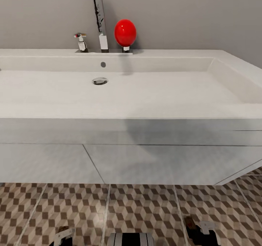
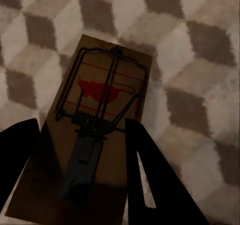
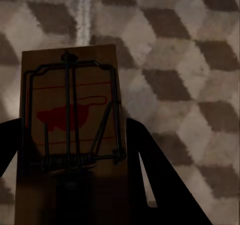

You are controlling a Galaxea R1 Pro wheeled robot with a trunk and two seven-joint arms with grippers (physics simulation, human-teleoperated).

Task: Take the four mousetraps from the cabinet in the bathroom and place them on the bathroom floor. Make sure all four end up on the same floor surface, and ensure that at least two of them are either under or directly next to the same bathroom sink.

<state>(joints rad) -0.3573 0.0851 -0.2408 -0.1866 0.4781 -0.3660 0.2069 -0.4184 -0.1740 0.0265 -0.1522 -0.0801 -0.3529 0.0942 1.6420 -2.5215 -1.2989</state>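
Note:
In the left wrist view a brown wooden mousetrap (image 2: 107, 92) with dark wire and a red print sits between my left gripper's (image 2: 82, 130) dark fingers, which are shut on it above the cube-patterned bathroom floor (image 2: 200, 45). The right wrist view has another mousetrap (image 3: 70, 105), gripped the same way by my right gripper (image 3: 72, 127) over the floor (image 3: 190, 60). Both grippers appear low in the head view, left (image 1: 63, 235) and right (image 1: 202, 229), in front of the white bathroom sink (image 1: 109, 113). The cabinet is in view.
The white vanity (image 1: 145, 162) under the sink hangs above the tiled floor (image 1: 145, 209). A chrome faucet (image 1: 100, 16) and a red rounded object (image 1: 125, 32) stand at the basin's back edge against a grey wall. My trunk (image 1: 131, 238) shows at the bottom.

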